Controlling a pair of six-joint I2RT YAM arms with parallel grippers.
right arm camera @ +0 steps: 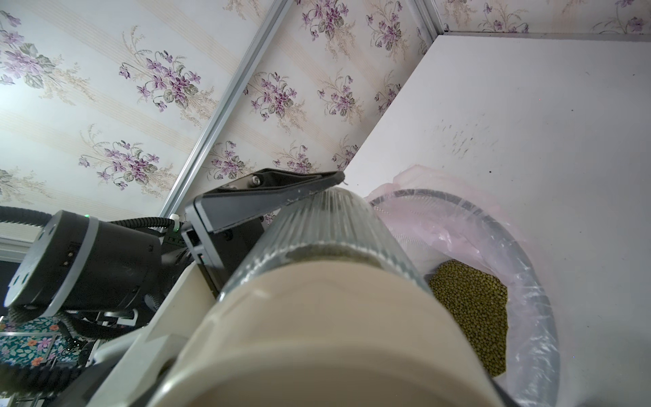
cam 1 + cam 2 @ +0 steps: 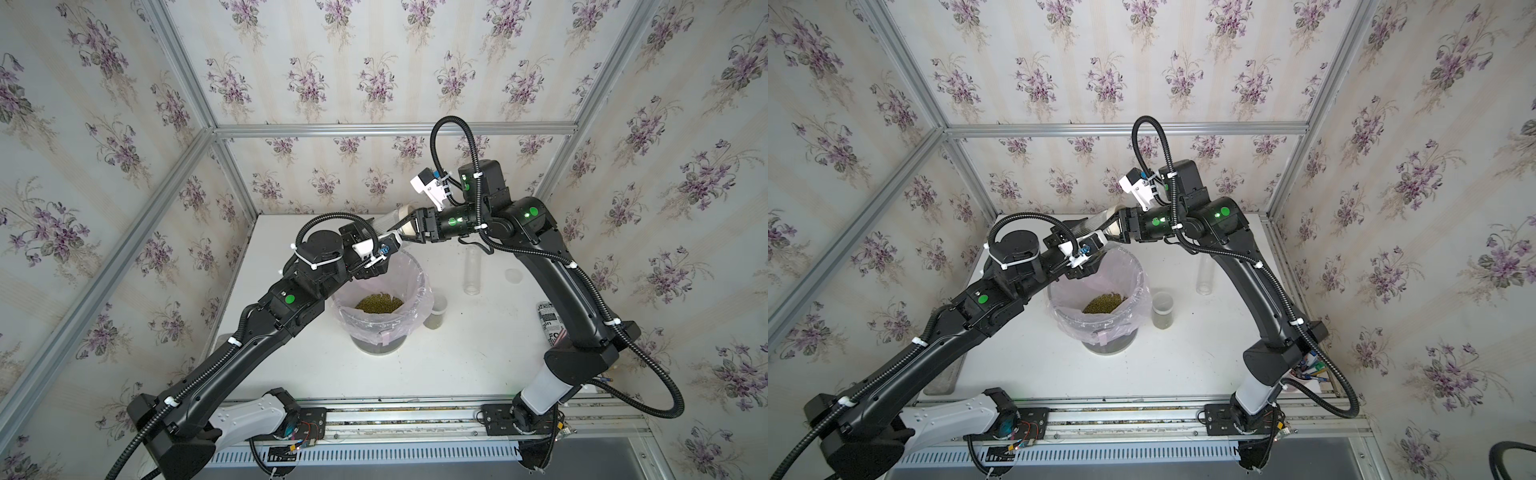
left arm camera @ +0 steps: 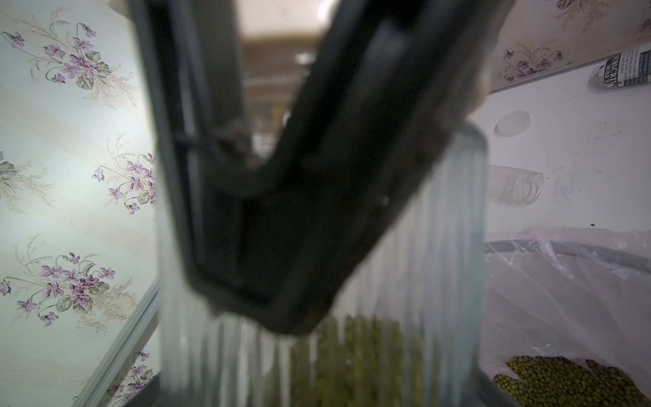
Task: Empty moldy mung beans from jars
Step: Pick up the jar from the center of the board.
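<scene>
A ribbed clear jar (image 2: 384,222) with a tan lid (image 2: 404,217) hangs on its side above the back rim of the bin, with mung beans inside (image 1: 327,252). My left gripper (image 2: 365,232) is shut on the jar's body; one finger (image 1: 267,201) lies along the glass. From the other side, my right gripper (image 2: 409,227) is shut on the lid (image 1: 317,334). More mung beans (image 2: 378,303) are heaped in the bin. A small lidded jar (image 2: 1163,309) with beans stands right of the bin. An empty tall jar (image 2: 473,270) lies beyond it.
The bin (image 2: 417,266) is lined with a pink plastic bag and stands mid-table. A loose round lid (image 2: 513,275) lies right of the tall jar. A black-and-white printed can (image 2: 548,320) lies under my right arm. A cup of pens (image 2: 1308,370) stands at the table's right front corner.
</scene>
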